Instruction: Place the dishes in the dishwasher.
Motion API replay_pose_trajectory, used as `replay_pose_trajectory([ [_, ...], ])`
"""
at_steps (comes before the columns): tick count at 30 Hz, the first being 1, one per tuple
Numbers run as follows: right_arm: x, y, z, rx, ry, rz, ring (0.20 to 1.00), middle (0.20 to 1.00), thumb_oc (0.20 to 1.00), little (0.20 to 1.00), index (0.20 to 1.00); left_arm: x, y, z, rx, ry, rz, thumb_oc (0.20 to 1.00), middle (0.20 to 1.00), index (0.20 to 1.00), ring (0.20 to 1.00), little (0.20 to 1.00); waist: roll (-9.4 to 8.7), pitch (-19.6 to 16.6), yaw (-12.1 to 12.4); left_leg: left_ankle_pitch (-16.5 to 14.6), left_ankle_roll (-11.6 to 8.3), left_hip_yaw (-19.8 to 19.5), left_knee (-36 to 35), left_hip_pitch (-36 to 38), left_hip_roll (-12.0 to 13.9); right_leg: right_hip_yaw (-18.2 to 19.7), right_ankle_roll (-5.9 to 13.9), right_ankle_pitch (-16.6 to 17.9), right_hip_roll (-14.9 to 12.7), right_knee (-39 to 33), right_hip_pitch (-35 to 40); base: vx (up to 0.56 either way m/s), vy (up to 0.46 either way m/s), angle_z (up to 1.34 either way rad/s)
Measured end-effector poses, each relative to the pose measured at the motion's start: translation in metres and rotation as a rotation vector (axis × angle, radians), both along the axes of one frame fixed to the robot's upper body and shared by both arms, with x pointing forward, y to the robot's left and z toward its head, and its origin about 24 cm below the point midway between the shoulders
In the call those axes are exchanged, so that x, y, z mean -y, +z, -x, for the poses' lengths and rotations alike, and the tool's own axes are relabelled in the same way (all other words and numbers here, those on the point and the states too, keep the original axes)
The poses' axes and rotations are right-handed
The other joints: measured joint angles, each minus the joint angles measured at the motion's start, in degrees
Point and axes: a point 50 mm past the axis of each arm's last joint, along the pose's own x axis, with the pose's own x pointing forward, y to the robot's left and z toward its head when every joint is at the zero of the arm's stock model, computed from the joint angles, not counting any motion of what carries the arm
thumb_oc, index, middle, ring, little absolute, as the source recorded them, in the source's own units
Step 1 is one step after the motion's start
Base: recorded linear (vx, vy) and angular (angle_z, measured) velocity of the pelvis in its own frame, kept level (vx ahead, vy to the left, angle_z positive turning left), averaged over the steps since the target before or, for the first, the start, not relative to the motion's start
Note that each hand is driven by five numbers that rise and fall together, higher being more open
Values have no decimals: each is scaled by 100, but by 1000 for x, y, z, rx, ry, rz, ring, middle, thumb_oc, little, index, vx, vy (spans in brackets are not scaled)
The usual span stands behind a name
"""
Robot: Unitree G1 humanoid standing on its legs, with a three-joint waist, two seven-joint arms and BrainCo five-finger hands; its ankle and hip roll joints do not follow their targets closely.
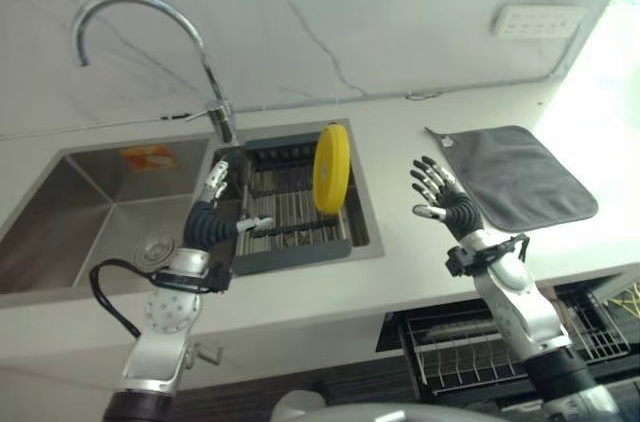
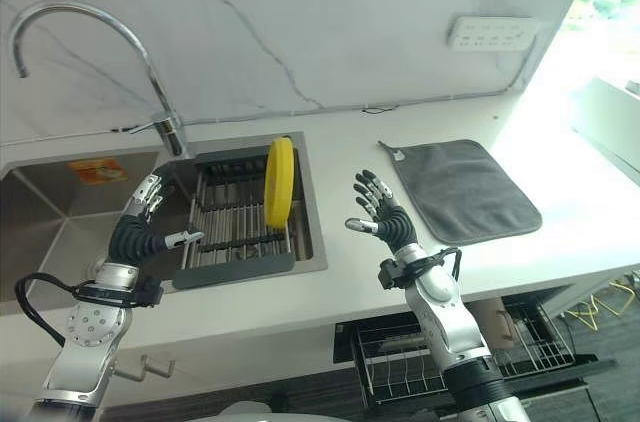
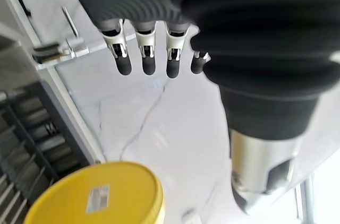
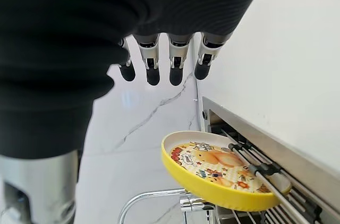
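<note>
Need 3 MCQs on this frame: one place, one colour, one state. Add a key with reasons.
1. Where is the plate?
A. on edge in the sink rack
B. flat on the cloth
C. in the lower basket

2. What colour is the cloth?
A. yellow
B. grey
C. white

3. How is the right hand?
A. shut on the plate
B. open over the counter
C. pressing the cloth

Key: 1 A, it stands upright between the rack's bars. 2 B, a grey mat lies on the counter. 3 B, fingers spread, holding nothing.
</note>
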Motion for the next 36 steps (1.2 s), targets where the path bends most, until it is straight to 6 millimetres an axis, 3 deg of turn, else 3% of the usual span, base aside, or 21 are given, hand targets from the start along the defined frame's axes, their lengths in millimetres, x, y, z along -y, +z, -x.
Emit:
replay_pose_trajectory([
  [5,-9,5,-5,3,7,-5,1000,1000,1000,1000,1000,-1,14,1,66,-6,-17,1000,1000,1000,1000,1000,-75,1,55,19,32,-128,1,-85,-63,-137,10,3,-43,1,-7,14,42,14],
  [8,-26,3,-16,-23,16,-13,1000,1000,1000,1000,1000,0,14,0,69,-11,-17,1000,1000,1000,1000,1000,-88,3,123,22,31,-160,1,-86,-66,-180,11,1,-40,1,13,33,24,6],
  [16,-10,1,-21,-44,-125,-23,1000,1000,1000,1000,1000,-4,17,0,67,-15,-45,1000,1000,1000,1000,1000,-122,10,196,24,18,-264,-8,-83,-90,-299,29,-31,-54,1,76,26,7,7],
  [22,-7,-7,-22,-80,-137,-9,1000,1000,1000,1000,1000,-3,16,0,61,-30,-50,1000,1000,1000,1000,1000,-123,16,281,26,25,-277,1,-84,-93,-317,36,-54,-54,0,83,35,1,1],
  [25,-3,-11,-32,-108,-160,11,1000,1000,1000,1000,1000,-3,17,0,59,-43,-58,1000,1000,1000,1000,1000,-127,19,341,26,24,-291,2,-83,-94,-332,38,-59,-53,0,91,19,-1,2],
  [28,-7,-2,-39,-90,-146,15,1000,1000,1000,1000,1000,-4,19,-1,58,-56,-77,1000,1000,1000,1000,1000,-150,38,384,26,23,-299,1,-85,-96,-339,38,-63,-54,0,92,0,0,0],
  [31,-3,-8,-52,-149,-174,53,1000,1000,1000,1000,1000,-2,25,-5,78,-78,-91,1000,1000,1000,1000,1000,-162,84,422,28,13,-391,1,-100,-121,-442,38,-63,-62,0,124,24,14,13],
  [36,-3,-9,-56,-170,-175,65,1000,1000,1000,1000,1000,-1,30,-7,94,-93,-110,1000,1000,1000,1000,1000,-162,124,526,31,14,-444,1,-92,-158,-513,49,-73,-88,1,169,13,7,7],
])
